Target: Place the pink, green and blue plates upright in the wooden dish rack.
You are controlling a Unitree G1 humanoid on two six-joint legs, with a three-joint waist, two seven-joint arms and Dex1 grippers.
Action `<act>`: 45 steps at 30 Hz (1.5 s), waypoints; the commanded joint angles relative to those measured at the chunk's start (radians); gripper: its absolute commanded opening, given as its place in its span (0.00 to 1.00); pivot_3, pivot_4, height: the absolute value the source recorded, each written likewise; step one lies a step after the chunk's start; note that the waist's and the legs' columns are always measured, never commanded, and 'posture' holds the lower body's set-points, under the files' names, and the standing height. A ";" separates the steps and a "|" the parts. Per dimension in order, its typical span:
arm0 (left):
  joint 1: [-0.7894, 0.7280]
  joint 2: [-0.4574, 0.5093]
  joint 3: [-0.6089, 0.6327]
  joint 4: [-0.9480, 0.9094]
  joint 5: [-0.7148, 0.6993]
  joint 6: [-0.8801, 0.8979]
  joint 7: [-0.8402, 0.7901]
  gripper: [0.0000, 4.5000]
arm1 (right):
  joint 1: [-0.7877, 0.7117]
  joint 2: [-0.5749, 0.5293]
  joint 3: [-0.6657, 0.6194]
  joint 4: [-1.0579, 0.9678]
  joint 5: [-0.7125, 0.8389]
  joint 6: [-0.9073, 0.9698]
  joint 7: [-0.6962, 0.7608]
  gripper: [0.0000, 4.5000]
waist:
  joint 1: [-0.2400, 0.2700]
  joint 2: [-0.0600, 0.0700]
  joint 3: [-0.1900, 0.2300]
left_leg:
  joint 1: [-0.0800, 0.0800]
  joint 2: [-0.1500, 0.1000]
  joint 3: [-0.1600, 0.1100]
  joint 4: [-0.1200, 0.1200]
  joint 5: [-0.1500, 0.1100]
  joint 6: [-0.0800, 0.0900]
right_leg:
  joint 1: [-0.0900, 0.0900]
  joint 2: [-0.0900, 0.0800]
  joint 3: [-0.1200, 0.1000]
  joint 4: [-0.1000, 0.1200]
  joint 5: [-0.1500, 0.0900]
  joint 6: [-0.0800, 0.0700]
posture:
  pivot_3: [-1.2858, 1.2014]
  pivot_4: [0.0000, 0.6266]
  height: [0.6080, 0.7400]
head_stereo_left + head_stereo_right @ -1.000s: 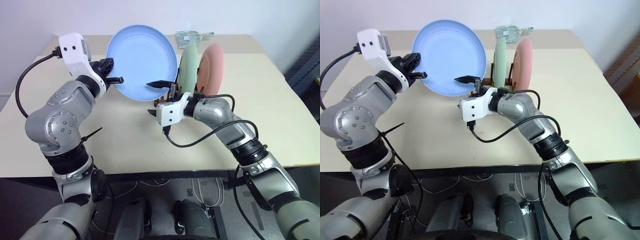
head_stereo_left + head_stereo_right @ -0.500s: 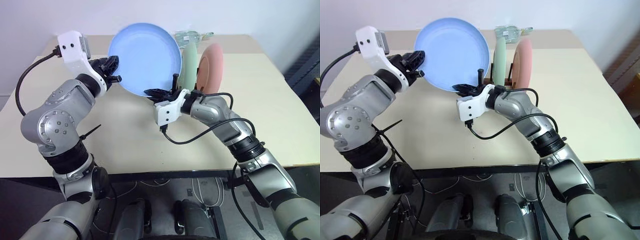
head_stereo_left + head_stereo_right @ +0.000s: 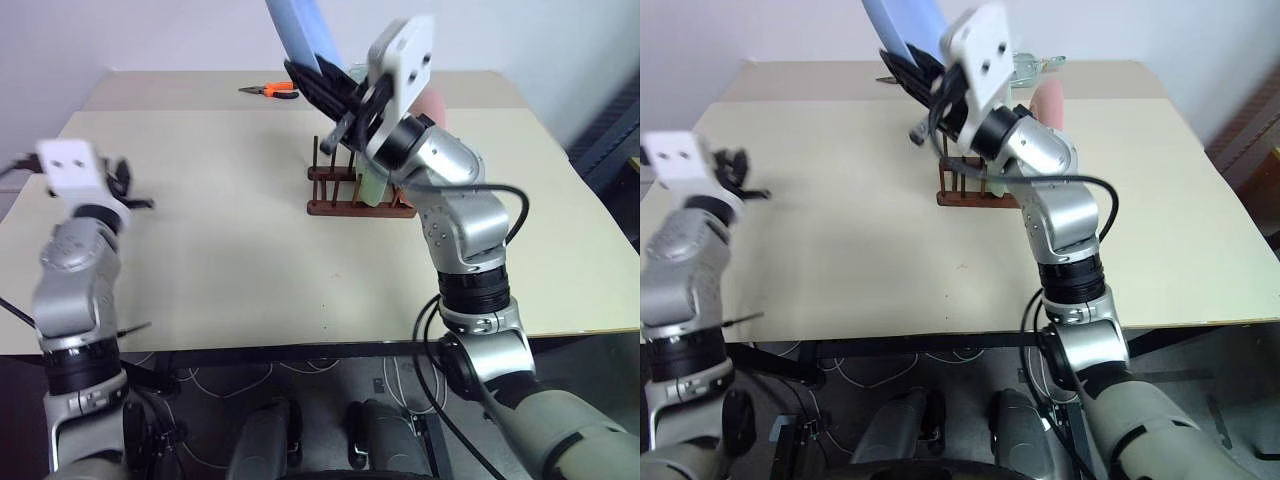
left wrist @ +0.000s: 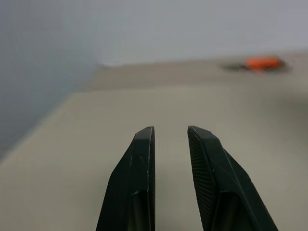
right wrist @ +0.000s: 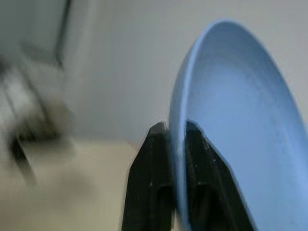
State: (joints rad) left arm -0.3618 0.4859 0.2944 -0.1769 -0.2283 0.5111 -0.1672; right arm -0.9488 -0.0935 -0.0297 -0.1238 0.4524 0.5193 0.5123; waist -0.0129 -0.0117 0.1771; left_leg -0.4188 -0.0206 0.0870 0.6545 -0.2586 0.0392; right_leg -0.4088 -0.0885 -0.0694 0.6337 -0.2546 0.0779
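**Blue plate up on edge, ready for a free slot**

The right tool point(image 3: 318, 80) is clenched on the rim of the blue plate point(image 3: 295, 28), one finger on each face as the right wrist view shows point(image 5: 226, 110). The plate is held high above the far middle of the worktop point(image 3: 250, 260), over the wooden dish rack point(image 3: 355, 190), with its upper part cut off by the frame. The green plate point(image 3: 372, 185) stands upright among the pegs. The pink plate point(image 3: 432, 103) is just beyond it to the right, mostly hidden by the right arm, so its seating cannot be confirmed.

The left tool point(image 3: 128, 188) hangs at the near left, well apart from the rack. It grasps nothing, and its fingers point(image 4: 139, 168) stand slightly parted with bare worktop ahead.

To do this step well, I judge the plate should be brought down edge-first, its faces parallel to the green plate, into the free pegs on the rack's left end. The rim should settle between both rails before the grip loosens. A slow descent would help avoid knocking the green plate or shifting the light rack.

Orange-handled pliers point(image 3: 272, 90) lie at the far edge. No brand, label or writing can be read anywhere.
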 commanded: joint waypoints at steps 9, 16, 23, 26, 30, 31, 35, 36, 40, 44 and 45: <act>0.141 -0.052 -0.172 -0.159 -0.073 -0.052 -0.223 0.23 | -0.101 0.126 -0.262 0.035 0.364 0.404 -0.430 0.00 | -0.024 0.002 0.000 | -0.002 0.000 0.003 -0.005 0.002 0.002 | -0.007 -0.001 0.000 0.002 0.001 -0.003 | 0.52 0.24 1.00; 0.157 -0.048 -0.174 -0.167 -0.061 -0.043 -0.237 0.23 | -0.144 0.136 -0.316 0.164 0.400 0.410 -0.519 0.00 | -0.030 0.002 0.000 | -0.007 0.000 0.004 -0.004 0.004 0.004 | -0.013 -0.001 0.001 0.004 0.001 -0.003 | 0.52 0.24 1.00; 0.166 -0.059 -0.189 -0.179 -0.059 -0.038 -0.235 0.23 | -0.192 0.124 -0.332 0.290 0.389 0.379 -0.545 0.00 | -0.030 0.002 0.000 | -0.007 0.000 0.005 -0.004 0.004 0.005 | -0.013 -0.001 0.001 0.005 0.001 -0.003 | 0.52 0.24 1.00; 0.166 -0.062 -0.192 -0.183 -0.061 -0.035 -0.232 0.23 | -0.207 0.102 -0.306 0.281 0.371 0.353 -0.518 0.00 | -0.030 0.002 0.000 | -0.007 0.000 0.005 -0.004 0.004 0.005 | -0.013 -0.001 0.002 0.005 0.001 -0.003 | 0.52 0.24 1.00; 0.168 -0.063 -0.194 -0.185 -0.061 -0.035 -0.229 0.23 | -0.221 0.089 -0.297 0.252 0.374 0.349 -0.515 0.00 | -0.031 0.002 0.000 | -0.007 0.000 0.006 -0.004 0.004 0.005 | -0.015 -0.001 0.002 0.010 0.001 -0.003 | 0.52 0.24 1.00; 0.169 -0.063 -0.195 -0.187 -0.061 -0.034 -0.229 0.23 | -0.225 0.089 -0.298 0.237 0.381 0.353 -0.519 0.00 | -0.031 0.002 0.000 | -0.007 0.000 0.007 -0.004 0.004 0.005 | -0.015 -0.001 0.003 0.011 0.001 -0.003 | 0.52 0.24 1.00; 0.166 -0.063 -0.197 -0.185 -0.062 -0.034 -0.230 0.23 | -0.240 0.096 -0.301 0.200 0.400 0.363 -0.537 0.00 | -0.030 0.002 0.000 | -0.008 0.000 0.007 -0.003 0.004 0.005 | -0.016 -0.001 0.003 0.011 0.001 -0.003 | 0.52 0.24 1.00; 0.164 -0.064 -0.198 -0.183 -0.061 -0.035 -0.230 0.23 | -0.242 0.099 -0.301 0.198 0.403 0.364 -0.543 0.00 | -0.030 0.002 0.000 | -0.008 0.000 0.007 -0.003 0.004 0.005 | -0.016 -0.001 0.003 0.011 0.001 -0.003 | 0.52 0.24 1.00; 0.159 -0.066 -0.203 -0.178 -0.061 -0.036 -0.232 0.23 | -0.235 0.129 -0.319 0.216 0.431 0.367 -0.584 0.00 | -0.030 0.002 0.000 | -0.008 0.001 0.007 -0.003 0.004 0.005 | -0.016 -0.001 0.003 0.011 0.001 -0.003 | 0.52 0.24 1.00; 0.159 -0.066 -0.203 -0.178 -0.062 -0.036 -0.234 0.23 | -0.213 0.155 -0.339 0.258 0.451 0.365 -0.615 0.00 | -0.030 0.002 0.000 | -0.008 0.001 0.007 -0.003 0.004 0.005 | -0.016 -0.001 0.003 0.011 0.001 -0.003 | 0.52 0.24 1.00; 0.159 -0.066 -0.203 -0.177 -0.062 -0.035 -0.234 0.23 | -0.210 0.157 -0.343 0.276 0.449 0.358 -0.620 0.00 | -0.030 0.002 0.000 | -0.008 0.001 0.007 -0.003 0.004 0.005 | -0.016 -0.001 0.003 0.011 0.001 -0.003 | 0.52 0.24 1.00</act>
State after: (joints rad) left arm -0.1976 0.4220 0.0908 -0.3226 -0.2914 0.4868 -0.4017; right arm -1.1514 0.0591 -0.3610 0.1522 0.8855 0.8902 -0.1013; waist -0.0425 -0.0099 0.1767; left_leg -0.4266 -0.0201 0.0941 0.6512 -0.2543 0.0442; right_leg -0.4245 -0.0890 -0.0665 0.6447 -0.2538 0.0750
